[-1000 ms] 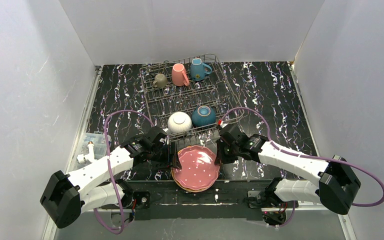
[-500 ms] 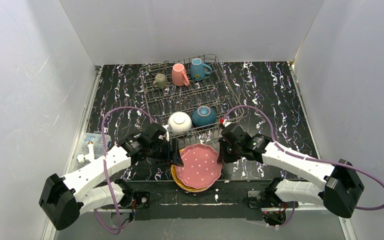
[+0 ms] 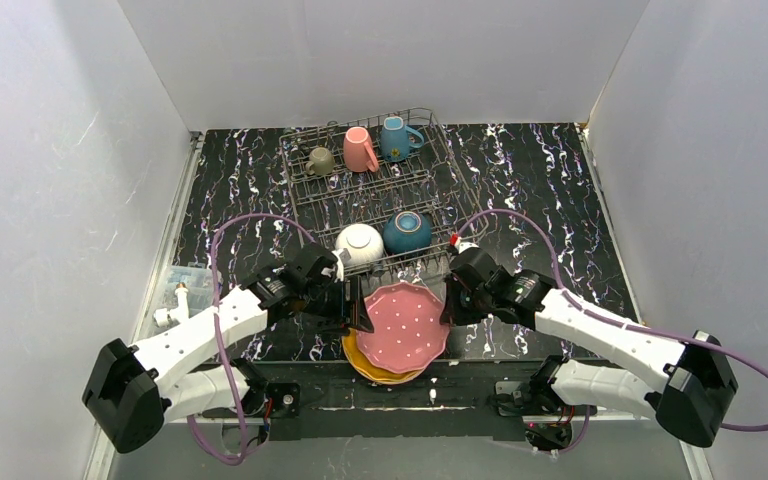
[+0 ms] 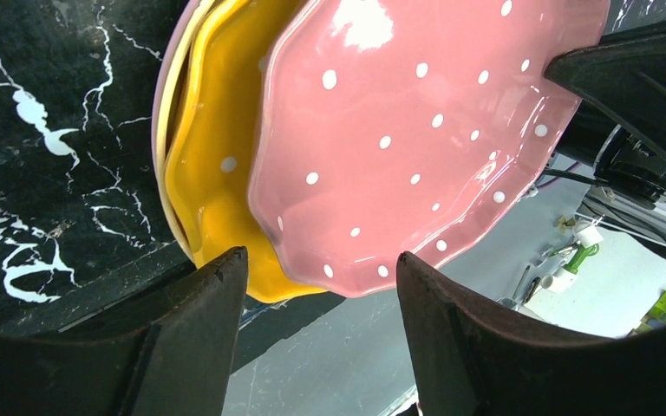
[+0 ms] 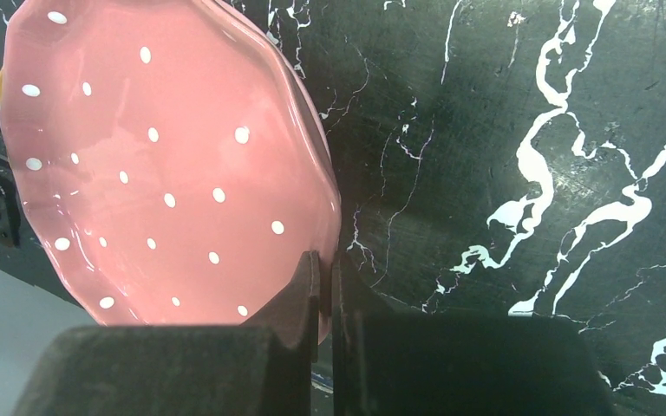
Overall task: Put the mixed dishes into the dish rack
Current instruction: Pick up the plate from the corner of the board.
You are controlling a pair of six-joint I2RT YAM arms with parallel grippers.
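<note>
The left gripper (image 3: 357,308) sits at 9 o'clock of the pink plate (image 3: 405,325) with its fingers (image 4: 199,329) spread apart. The plate's scalloped rim lies just ahead of the gap, unclamped; whether a fingertip touches it cannot be told. The right gripper (image 3: 448,303), at 3 o'clock of the same plate, has its fingers (image 5: 308,295) pressed together on the rim, pinching it. The pink plate is tilted above a yellow plate (image 3: 370,368) that lies flat at the table's (image 3: 560,200) near edge, between the two arm bases.

A clear plastic box (image 3: 185,285) sits at the table's 9 o'clock edge; its contents are too small to make out. The dish rack (image 3: 460,190) stands at 12 o'clock of the plates. Its far row holds an olive-grey mug (image 3: 320,160), a pink mug (image 3: 360,148) and a teal mug (image 3: 396,138). Its near row holds a white bowl (image 3: 359,244) and a dark-blue bowl (image 3: 407,231), side by side.
</note>
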